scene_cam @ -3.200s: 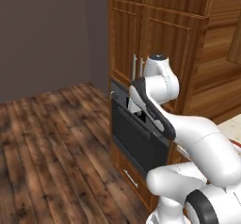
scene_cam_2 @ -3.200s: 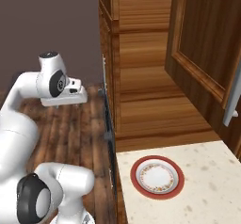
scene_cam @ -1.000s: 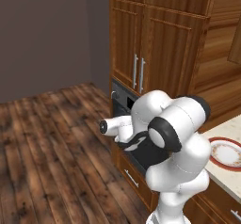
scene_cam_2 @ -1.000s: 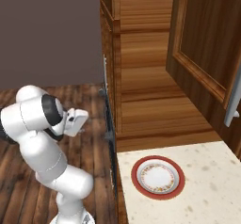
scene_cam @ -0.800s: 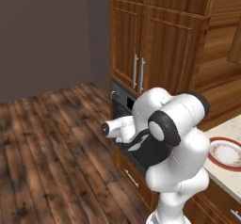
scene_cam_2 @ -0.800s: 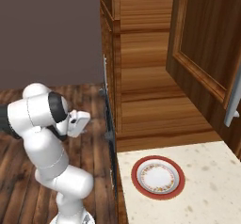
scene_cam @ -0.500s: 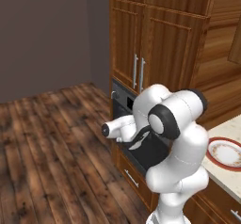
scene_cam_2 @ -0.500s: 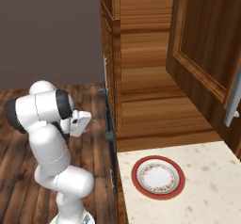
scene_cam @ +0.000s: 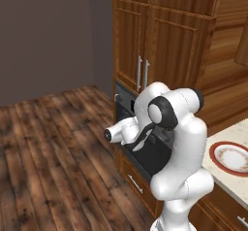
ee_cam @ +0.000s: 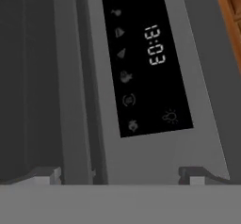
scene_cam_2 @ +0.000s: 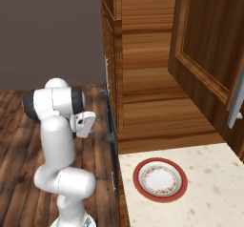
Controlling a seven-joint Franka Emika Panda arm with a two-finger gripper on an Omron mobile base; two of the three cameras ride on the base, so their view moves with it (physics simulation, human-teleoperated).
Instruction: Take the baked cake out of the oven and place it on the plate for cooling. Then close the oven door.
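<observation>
Right up against the oven (scene_cam: pixel 145 142), that's where the hand is parked. In the hand view the gripper (ee_cam: pixel 120 173) has its two tips spread about as wide as they go, with nothing between them, pointed at the black display strip (ee_cam: pixel 143 60) with its clock digits. So it's empty-handed for now.

The oven door (ee_cam: pixel 33 77) looks shut. It shows as a flat dark grey panel next to the display strip, and from the left base view the oven front sits flush under the wooden cabinets (scene_cam: pixel 160 45). That puts the baked cake somewhere behind the door, presumably; can't confirm it from here.

Handling guess: the door is a big stiff panel, probably heavyish on its hinge, so the bar handle is the place to grab, and a pull in a swinging arc rather than straight out. The cake is supposed to be a small chunk, likely light and crumbly, so an easy pinch across its sides would be safer than a hard squeeze.

The plate (scene_cam_2: pixel 159 179) sits on the speckled counter (scene_cam_2: pixel 209 197), off to the side of the oven and well apart from the gripper.

Stuff that's hard to make out: the arm's own white bulk covers much of the oven front in the left base view, the handle isn't clearly readable anywhere, and the right base view catches the oven edge-on.
</observation>
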